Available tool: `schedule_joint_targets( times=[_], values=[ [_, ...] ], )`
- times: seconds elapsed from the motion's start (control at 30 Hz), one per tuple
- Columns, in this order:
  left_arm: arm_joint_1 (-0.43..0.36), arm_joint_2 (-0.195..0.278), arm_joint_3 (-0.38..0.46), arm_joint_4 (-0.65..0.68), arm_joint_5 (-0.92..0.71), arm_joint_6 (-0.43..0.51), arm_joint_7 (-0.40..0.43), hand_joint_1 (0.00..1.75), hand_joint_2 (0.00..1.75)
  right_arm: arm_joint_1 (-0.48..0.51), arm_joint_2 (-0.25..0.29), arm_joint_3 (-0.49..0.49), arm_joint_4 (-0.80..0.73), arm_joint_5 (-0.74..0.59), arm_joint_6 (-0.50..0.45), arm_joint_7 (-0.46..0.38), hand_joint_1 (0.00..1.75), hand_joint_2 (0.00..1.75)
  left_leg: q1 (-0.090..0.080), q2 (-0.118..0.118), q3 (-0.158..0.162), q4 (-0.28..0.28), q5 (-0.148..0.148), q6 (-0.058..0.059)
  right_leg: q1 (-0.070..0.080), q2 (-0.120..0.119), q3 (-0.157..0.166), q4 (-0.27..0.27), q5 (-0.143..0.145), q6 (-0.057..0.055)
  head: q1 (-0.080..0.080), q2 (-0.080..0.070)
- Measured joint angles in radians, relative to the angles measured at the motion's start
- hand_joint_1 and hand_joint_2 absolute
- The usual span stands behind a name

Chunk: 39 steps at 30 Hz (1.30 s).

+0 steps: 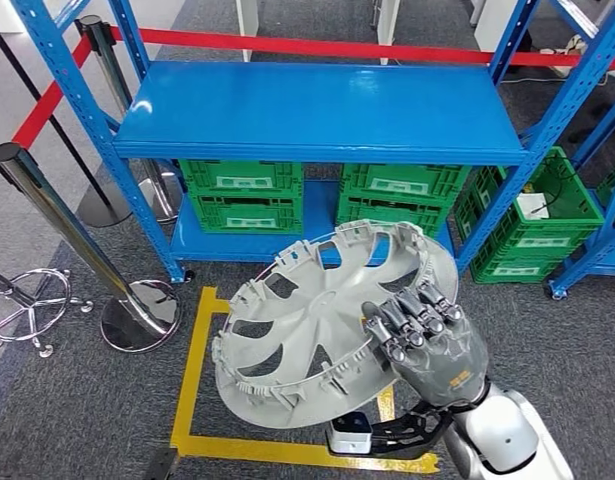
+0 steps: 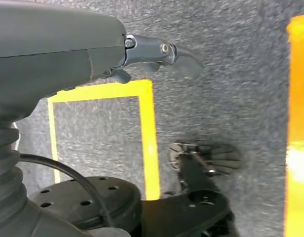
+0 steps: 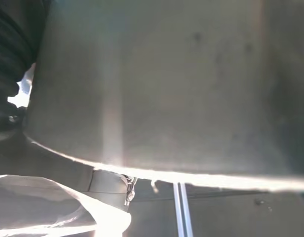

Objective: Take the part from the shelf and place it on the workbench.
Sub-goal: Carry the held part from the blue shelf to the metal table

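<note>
Your right robot hand (image 1: 417,330) is clamped on the rim of the grey wheel cover (image 1: 330,315), held tilted, clear of and in front of the blue shelf (image 1: 319,110). Keep that grip firm and the cover level as you turn toward the table. The left robot hand (image 2: 157,52) hangs empty; whether its fingers are apart or together, I cannot tell. No readable writing shows.

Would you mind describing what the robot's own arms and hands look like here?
The right hand has a grey back with a small yellow marking and dark metallic fingers; its arm is glossy silver, with black cables at the wrist. The left hand has a smooth grey cover, a grey ribbed cuff, dark fingers and a thin black cable.
</note>
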Motion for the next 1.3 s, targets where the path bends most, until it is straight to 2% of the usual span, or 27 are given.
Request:
schedule_joint_targets(
  times=[0.03,0.1,0.17,0.2,0.27,0.3,0.33,0.37,0.43,0.47,0.5,0.53,0.6,0.67,0.7,0.77,0.8,0.87,0.93,0.97,1.0,1.03,1.1,1.17,1.2,1.23,1.3],
  values=[
    [0.001,-0.001,-0.001,0.0,-0.002,0.0,0.0,0.0,1.75,0.012,0.003,-0.012,-0.007,0.0,0.0,-0.014,1.75,1.75,-0.002,0.0,-0.014,0.002,0.011,-0.001,0.001,0.0,0.027,-0.011,0.029,-0.002,0.0,0.0],
    [0.002,-0.003,-0.002,0.0,-0.002,0.001,0.0,0.0,1.75,0.029,0.011,-0.031,-0.02,0.0,0.0,-0.03,1.75,1.75,-0.005,0.0,-0.039,0.007,0.03,-0.006,0.004,0.001,0.131,-0.134,0.071,-0.01,0.0,0.0],
    [0.002,-0.004,-0.006,0.0,-0.005,0.001,0.0,0.0,1.75,0.037,0.018,-0.045,-0.032,0.0,0.0,-0.035,1.75,1.75,-0.009,0.0,-0.056,0.013,0.049,-0.013,0.007,0.002,0.236,-0.285,0.057,-0.017,-0.001,0.0],
    [0.002,-0.004,-0.008,0.0,-0.008,0.001,0.0,0.0,1.75,0.04,0.022,-0.05,-0.038,0.0,0.0,-0.038,1.75,1.75,-0.009,0.0,-0.062,0.013,0.059,-0.017,0.01,0.002,0.26,-0.326,0.045,-0.019,-0.001,0.0],
    [0.004,-0.004,-0.013,0.001,-0.016,0.0,0.0,0.0,1.75,0.052,0.031,-0.065,-0.047,0.0,0.0,-0.052,1.75,1.75,-0.007,-0.001,-0.071,0.013,0.073,-0.027,0.01,0.0,0.25,-0.342,0.049,-0.026,-0.001,0.0],
    [0.005,-0.004,-0.015,0.002,-0.02,-0.003,-0.001,0.0,1.75,0.058,0.036,-0.072,-0.05,0.0,0.0,-0.061,1.75,1.75,-0.006,-0.001,-0.077,0.02,0.06,-0.034,0.009,-0.002,0.242,-0.341,0.059,-0.034,-0.001,0.0],
    [0.007,-0.004,-0.018,0.002,-0.025,-0.006,-0.001,0.0,1.75,0.064,0.042,-0.08,-0.052,0.0,0.0,-0.07,1.75,1.75,-0.004,-0.002,-0.084,0.043,0.028,-0.042,0.007,-0.005,0.232,-0.341,0.07,-0.042,-0.002,0.0],
    [0.008,-0.004,-0.02,0.003,-0.029,-0.009,-0.002,0.0,1.75,0.069,0.047,-0.087,-0.053,0.0,0.0,-0.076,1.75,1.75,-0.001,-0.002,-0.094,0.085,-0.022,-0.049,0.005,-0.008,0.223,-0.34,0.08,-0.048,-0.003,0.0],
    [0.009,-0.006,-0.025,0.003,-0.038,-0.015,-0.004,0.0,1.75,0.08,0.057,-0.097,-0.055,0.0,0.0,-0.083,1.75,1.75,0.005,-0.002,-0.117,0.216,-0.119,-0.06,0.005,-0.01,0.197,-0.332,0.099,-0.055,-0.006,0.0],
    [0.009,-0.007,-0.028,0.003,-0.042,-0.017,-0.006,0.0,1.75,0.084,0.061,-0.101,-0.057,0.0,0.0,-0.085,1.75,1.75,0.008,-0.002,-0.121,0.274,-0.139,-0.064,0.005,-0.011,0.18,-0.326,0.108,-0.054,-0.006,0.0],
    [0.008,-0.008,-0.032,0.003,-0.046,-0.019,-0.009,0.0,1.75,0.088,0.065,-0.105,-0.058,0.0,0.0,-0.087,1.75,1.75,0.011,-0.002,-0.115,0.306,-0.136,-0.066,0.005,-0.012,0.162,-0.318,0.115,-0.053,-0.007,0.0],
    [0.008,-0.01,-0.035,0.003,-0.049,-0.02,-0.011,0.0,1.75,0.091,0.068,-0.107,-0.059,0.0,0.0,-0.088,1.75,1.75,0.013,-0.002,-0.094,0.302,-0.115,-0.068,0.004,-0.012,0.144,-0.309,0.121,-0.052,-0.006,0.0],
    [0.007,-0.012,-0.041,0.003,-0.053,-0.021,-0.014,0.0,1.75,0.098,0.074,-0.112,-0.061,0.0,0.0,-0.09,1.75,1.75,0.017,-0.003,-0.013,0.2,-0.072,-0.066,0.003,-0.011,0.114,-0.291,0.13,-0.047,-0.006,0.0],
    [0.005,-0.015,-0.043,0.003,-0.055,-0.021,-0.016,0.0,1.75,0.101,0.078,-0.115,-0.065,0.0,0.0,-0.09,1.75,1.75,0.015,-0.004,0.064,0.074,-0.073,-0.058,0.005,-0.012,0.094,-0.279,0.14,-0.037,-0.006,0.0],
    [0.004,-0.016,-0.045,0.003,-0.056,-0.021,-0.016,0.0,1.75,0.101,0.08,-0.116,-0.067,0.0,0.0,-0.09,1.75,1.75,0.012,-0.004,0.081,0.04,-0.082,-0.052,0.005,-0.012,0.087,-0.278,0.148,-0.032,-0.006,0.0],
    [0.005,-0.017,-0.048,0.003,-0.058,-0.022,-0.017,0.0,1.75,0.101,0.082,-0.118,-0.068,0.0,0.0,-0.089,1.75,1.75,0.009,-0.003,0.08,0.02,-0.077,-0.038,0.004,-0.013,0.077,-0.28,0.161,-0.02,-0.006,0.0],
    [0.005,-0.019,-0.049,0.003,-0.059,-0.023,-0.017,0.0,1.75,0.101,0.082,-0.118,-0.068,0.0,0.0,-0.089,1.75,1.75,0.01,-0.002,0.073,0.017,-0.068,-0.03,0.003,-0.011,0.071,-0.276,0.154,-0.015,-0.005,0.0],
    [0.005,-0.021,-0.05,0.003,-0.062,-0.026,-0.017,0.0,1.75,0.101,0.082,-0.119,-0.068,0.0,0.0,-0.089,1.75,1.75,0.013,0.001,0.056,0.012,-0.049,-0.013,0.001,-0.006,0.045,-0.219,0.089,-0.007,-0.002,0.0],
    [0.004,-0.022,-0.052,0.003,-0.065,-0.029,-0.017,0.0,1.75,0.101,0.082,-0.119,-0.068,0.0,0.0,-0.089,1.75,1.75,0.01,0.002,0.033,0.014,-0.031,-0.004,0.001,-0.001,0.01,-0.093,-0.002,-0.004,0.001,0.0],
    [0.003,-0.022,-0.054,0.003,-0.065,-0.03,-0.016,0.0,1.75,0.101,0.082,-0.119,-0.068,0.0,0.0,-0.089,1.75,1.75,0.009,0.002,0.022,0.016,-0.023,-0.003,0.001,0.0,0.0,-0.036,-0.025,-0.003,0.001,0.0],
    [0.003,-0.022,-0.055,0.003,-0.066,-0.031,-0.016,0.0,1.75,0.102,0.082,-0.12,-0.068,0.0,0.0,-0.09,1.75,1.75,0.007,0.002,0.009,0.018,-0.014,-0.003,0.001,0.0,0.003,-0.003,-0.026,-0.002,0.001,0.0],
    [0.003,-0.022,-0.056,0.003,-0.066,-0.031,-0.015,0.0,1.75,0.102,0.082,-0.121,-0.068,0.0,0.0,-0.09,1.75,1.75,0.006,0.002,-0.003,0.021,-0.006,-0.004,0.001,0.0,0.021,-0.006,-0.007,-0.003,0.001,0.0],
    [0.003,-0.022,-0.059,0.003,-0.067,-0.032,-0.013,0.0,1.75,0.101,0.082,-0.122,-0.068,0.0,0.0,-0.09,1.75,1.75,0.006,0.002,-0.026,0.028,0.007,-0.009,0.001,0.0,0.105,-0.111,0.05,-0.007,0.001,0.0],
    [0.003,-0.023,-0.062,0.003,-0.068,-0.033,-0.013,0.0,1.75,0.1,0.083,-0.123,-0.069,0.0,0.0,-0.09,1.75,1.75,0.003,0.002,-0.043,0.036,0.022,-0.018,0.003,0.001,0.196,-0.249,0.062,-0.012,0.0,0.0],
    [0.003,-0.023,-0.064,0.003,-0.07,-0.033,-0.013,0.0,1.75,0.1,0.084,-0.124,-0.069,0.0,0.0,-0.09,1.75,1.75,0.003,0.002,-0.049,0.037,0.031,-0.023,0.005,0.002,0.22,-0.289,0.056,-0.014,0.0,0.0],
    [0.002,-0.023,-0.065,0.003,-0.072,-0.034,-0.013,0.0,1.75,0.1,0.084,-0.124,-0.069,0.0,0.0,-0.09,1.75,1.75,0.003,0.002,-0.054,0.036,0.042,-0.028,0.007,0.004,0.226,-0.306,0.054,-0.016,0.0,0.0],
    [0.003,-0.023,-0.066,0.003,-0.074,-0.034,-0.013,0.0,1.75,0.1,0.084,-0.124,-0.069,0.0,0.0,-0.09,1.75,1.75,0.003,0.001,-0.062,0.035,0.05,-0.039,0.006,0.002,0.209,-0.309,0.07,-0.027,0.0,0.0]
  ],
)
